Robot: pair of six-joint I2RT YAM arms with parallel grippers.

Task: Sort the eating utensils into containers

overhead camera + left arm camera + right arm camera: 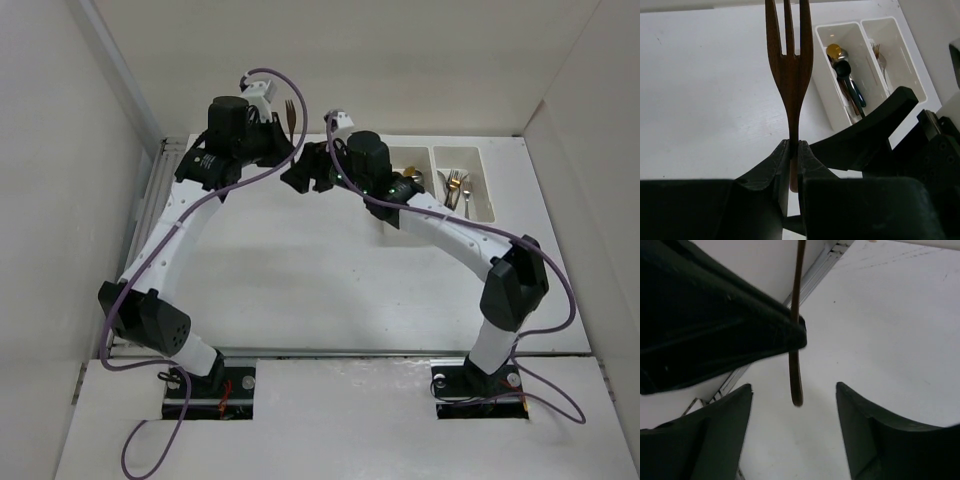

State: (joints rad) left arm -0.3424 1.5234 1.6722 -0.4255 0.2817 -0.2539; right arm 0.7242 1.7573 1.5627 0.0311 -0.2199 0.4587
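Jaws on the left gripper (pixel 794 147): squeezed narrow, clamped on the handle of a brown wooden fork (pixel 790 75), pretty low down near its end. Sticks straight out past the fingers (pixel 772 167) in the left wrist view, tines pointing at the top edge of the frame, with a little stub of handle poking out below the grip.

Jaws on the right gripper (pixel 793 387): spread wide, gripping nothing. In the right wrist view, rounded handle end dangling in the gap between the two fingers (pixel 725 430), roughly centred, not touching either one. Big black bulk of the left gripper filling the upper left of that frame.

From overhead, both grippers meeting nose to nose in the upper middle of the frame, above the far part of the white table (pixel 300 290), fork tines showing just above the left one.

Over at the upper right of the overhead frame, two white bins (pixel 488 195) joined side by side, well apart from the fork. Spoons (pixel 842 70) in the left-hand bin, a gold bowl and a black bowl on top, darker handles under them. Silver forks (pixel 881 60) in the right-hand bin, plus what looks like a gold one. Can't tell the exact count in either.
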